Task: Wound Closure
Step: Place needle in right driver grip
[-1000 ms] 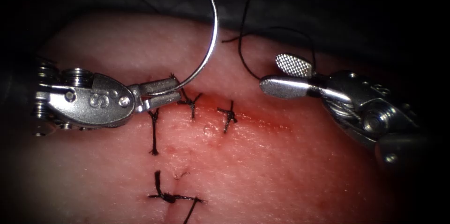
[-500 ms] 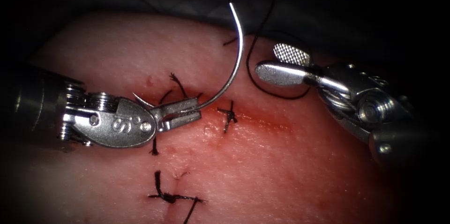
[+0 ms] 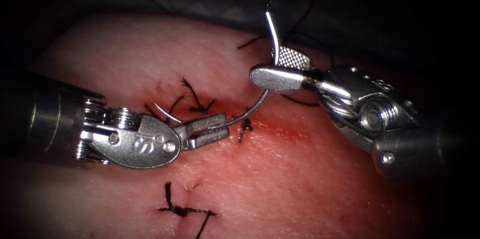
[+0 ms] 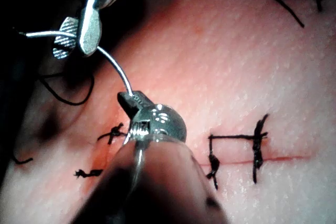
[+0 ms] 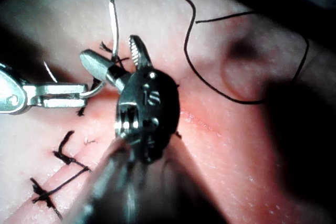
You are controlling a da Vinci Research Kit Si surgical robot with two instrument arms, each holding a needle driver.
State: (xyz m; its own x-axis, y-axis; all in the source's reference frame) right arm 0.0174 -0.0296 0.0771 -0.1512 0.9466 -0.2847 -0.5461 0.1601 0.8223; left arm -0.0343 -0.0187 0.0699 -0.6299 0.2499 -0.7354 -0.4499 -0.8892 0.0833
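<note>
A: Left tool [image 3: 212, 130], state?
B: Clamped on the curved needle [image 3: 260, 100] near its pointed end; the sharp tip pokes out just behind the jaws. The needle is free of the tissue [image 3: 300, 179], arching up from the left tool and passing between the right tool's [image 3: 280, 66] parted jaws, which are not closed on it.
A: Anything the wrist views add?
B: The right wrist view traces the black thread [image 5: 210, 40] from the needle's blunt end in a wide loop over the tissue beyond its tool [image 5: 118, 59]. The left wrist view shows a boxed stitch [image 4: 236, 150] across a thin red cut line behind its tool [image 4: 134, 100], and the needle [image 4: 113, 61] running into the other tool's jaws.
A: Textures?
B: Polished steel needle. The right tool's upper jaw face is cross-hatched, the lower smooth and rounded. The tissue is pale, pebbled, wet with red fluid [image 3: 280, 131] just beyond the left jaws. Knotted sutures [image 3: 244, 125] with frayed cut ends [image 3: 192, 91] sit beside those jaws.
</note>
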